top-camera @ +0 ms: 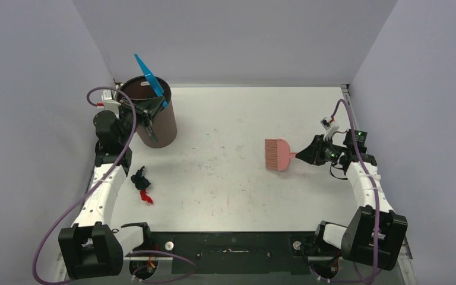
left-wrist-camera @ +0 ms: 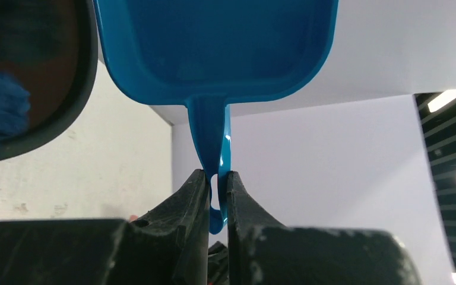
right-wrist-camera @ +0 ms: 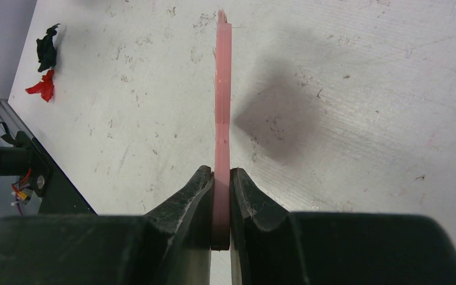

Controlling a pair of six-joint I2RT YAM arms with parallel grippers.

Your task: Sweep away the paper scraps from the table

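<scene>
Two paper scraps counted on the table [top-camera: 231, 119]: a dark scrap [top-camera: 139, 178] and a red scrap [top-camera: 146, 197]. They lie just beside each other at the near-left, close to the left arm's forearm; I cannot tell whether they touch. The right wrist view also shows both, small and in its far corner. They are well apart from the brush [top-camera: 278, 154].

One pink brush, bristle head toward the table's middle, handle pinched flat between the fingers of the right gripper [top-camera: 309, 155]. Seen edge-on from the wrist, its bristles are hard to make out.

One blue dustpan [top-camera: 149, 74], tilted steeply over one brown bin [top-camera: 160, 130] at the far-left corner. The left gripper [left-wrist-camera: 217, 178] is clamped narrow on its thin handle. The pan's upper part is cut off in the left wrist view. A blurred blue mass [left-wrist-camera: 0, 113] sits inside the bin; it is too soft to identify.

The surface is white, with faint scuffs and specks and a metal rail along its right edge. Plain grey walls [top-camera: 231, 35] enclose three sides.
</scene>
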